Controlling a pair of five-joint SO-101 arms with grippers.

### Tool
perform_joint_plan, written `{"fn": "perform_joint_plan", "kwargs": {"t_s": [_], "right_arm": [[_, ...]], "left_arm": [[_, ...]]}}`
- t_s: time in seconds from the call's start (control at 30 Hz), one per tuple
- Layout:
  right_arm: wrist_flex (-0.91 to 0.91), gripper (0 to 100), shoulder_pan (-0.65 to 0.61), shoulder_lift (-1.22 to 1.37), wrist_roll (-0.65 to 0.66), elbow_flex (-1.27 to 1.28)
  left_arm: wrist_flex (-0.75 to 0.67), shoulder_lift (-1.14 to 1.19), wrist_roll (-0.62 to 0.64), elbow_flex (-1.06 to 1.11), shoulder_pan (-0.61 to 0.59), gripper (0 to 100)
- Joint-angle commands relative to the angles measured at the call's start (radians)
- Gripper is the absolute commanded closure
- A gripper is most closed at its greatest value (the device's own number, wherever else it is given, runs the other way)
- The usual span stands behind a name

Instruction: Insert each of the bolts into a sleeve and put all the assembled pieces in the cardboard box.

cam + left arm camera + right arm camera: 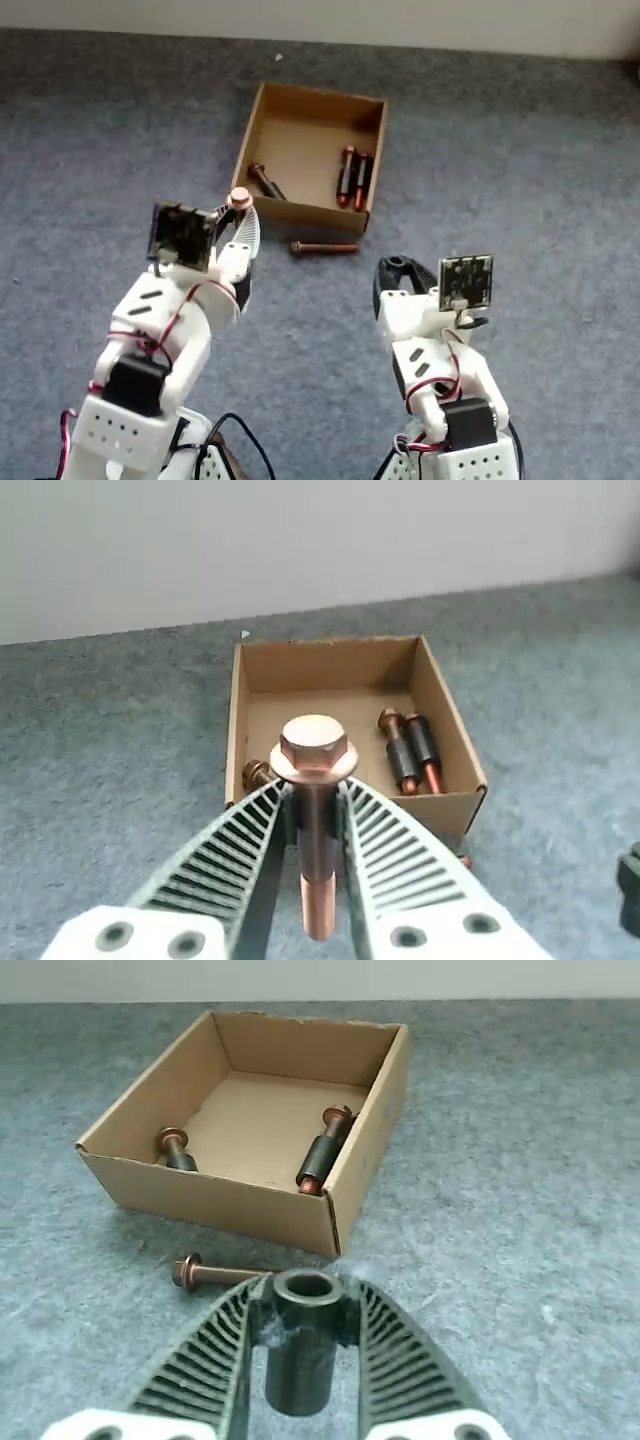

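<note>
My left gripper (314,805) is shut on a copper bolt (314,780), held head up; in the high view the bolt (240,198) sits just in front of the cardboard box (262,112). My right gripper (303,1310) is shut on a dark sleeve (302,1335), open end up, and stands on the right (395,268). A loose bolt (325,247) lies on the carpet before the box's front wall (215,1273). Inside the box lie two assembled pieces (353,177) at the right and one (266,182) at the front left corner.
Grey carpet (520,170) covers the whole table, with free room on both sides of the box. A pale wall (300,540) runs along the far edge.
</note>
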Motion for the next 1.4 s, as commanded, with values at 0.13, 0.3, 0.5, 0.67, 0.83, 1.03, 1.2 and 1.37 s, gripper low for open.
{"fn": "perform_joint_plan", "kwargs": {"t_s": [0.13, 0.3, 0.5, 0.67, 0.83, 1.03, 1.2, 1.37], "right_arm": [[-0.153, 99.3, -0.070, -0.024, -0.003, 0.068], [-0.275, 99.3, -0.208, -0.024, -0.003, 0.139], [-0.415, 99.3, -0.355, -0.022, 0.120, 0.202], [-0.415, 99.3, -0.414, -0.022, 0.288, 0.203], [-0.410, 99.3, -0.433, -0.015, 0.422, 0.203], [-0.381, 99.3, -0.432, -0.015, 0.486, 0.206], [-0.349, 99.3, -0.432, -0.015, 0.494, 0.208], [-0.348, 99.3, -0.467, -0.015, 0.491, 0.208]], "left_arm": [[-0.048, -0.384, 0.238, 0.136, 0.013, 99], [-0.060, -0.441, 0.345, 0.185, 0.013, 99], [-0.061, -0.430, 0.463, 0.200, 0.013, 99], [-0.061, -0.430, 0.470, 0.199, 0.015, 99], [-0.058, -0.432, 0.471, 0.177, 0.015, 99], [-0.058, -0.432, 0.471, 0.157, 0.030, 99], [-0.061, -0.432, 0.471, 0.154, 0.136, 99], [-0.061, -0.432, 0.471, 0.156, 0.168, 99]]}}
